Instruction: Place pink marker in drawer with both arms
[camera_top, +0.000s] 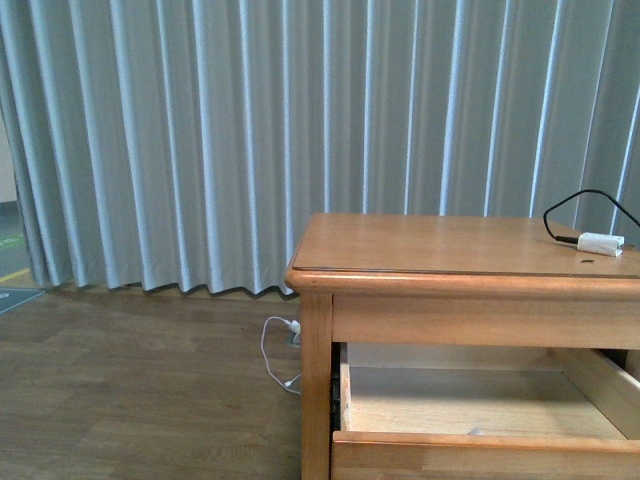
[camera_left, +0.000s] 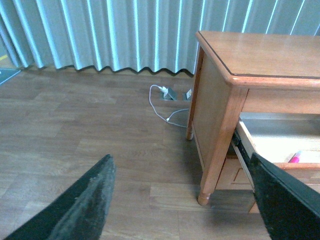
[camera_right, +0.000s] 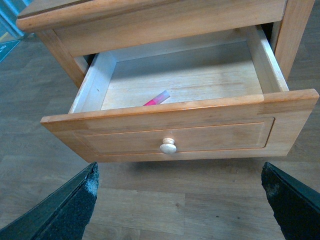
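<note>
Front view level at the cabinet (camera_top: 470, 245); 2 nearer wrist views downward onto the shared drawer (camera_right: 225, 135).

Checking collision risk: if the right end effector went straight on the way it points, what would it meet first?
Most likely the front panel of the open drawer, near its knob, which the open right end effector faces. The pink marker lies inside, behind that panel. Depth is hard to judge.
</note>
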